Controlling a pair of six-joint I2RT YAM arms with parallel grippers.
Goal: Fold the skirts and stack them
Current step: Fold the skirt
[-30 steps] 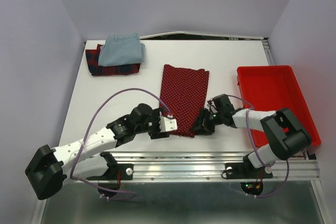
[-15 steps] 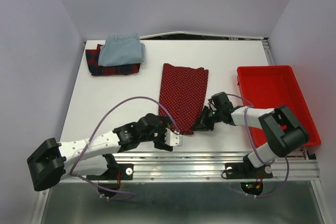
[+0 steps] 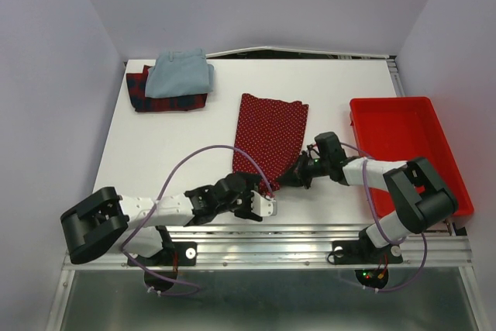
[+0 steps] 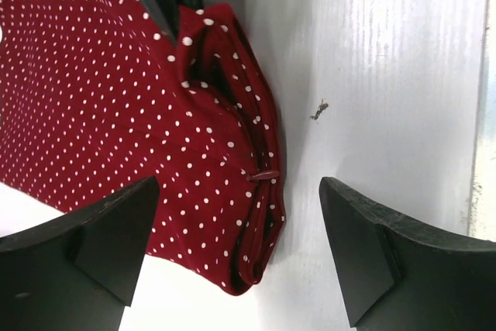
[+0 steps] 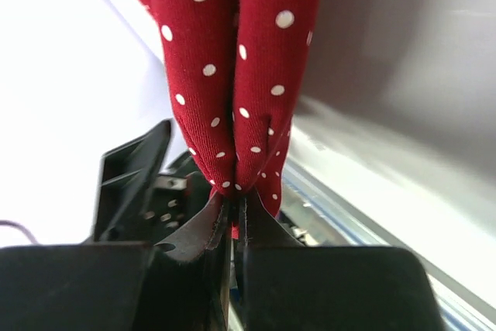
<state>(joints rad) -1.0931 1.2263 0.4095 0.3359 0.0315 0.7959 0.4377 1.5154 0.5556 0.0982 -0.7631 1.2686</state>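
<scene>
Your right jaws were clenched on the near right corner of the dark red dotted skirt point(image 3: 267, 137). In the right wrist view that cloth point(image 5: 240, 60) hung in two folds pinched tight between them. The rest of the skirt lay flat in the middle of the bench point(image 3: 170, 153), running away from the arms. Your left jaws stood wide apart and grasped nothing. They sat low at the bench's near edge, with a folded lump of the skirt's near edge point(image 4: 240, 191) between their tips. You could not tell whether they touched it. The pale blue skirt point(image 3: 180, 74) lay folded on the plaid skirt point(image 3: 139, 92) at the far left corner. The red tray point(image 3: 403, 145) sat at the right, apart from the dotted skirt.
</scene>
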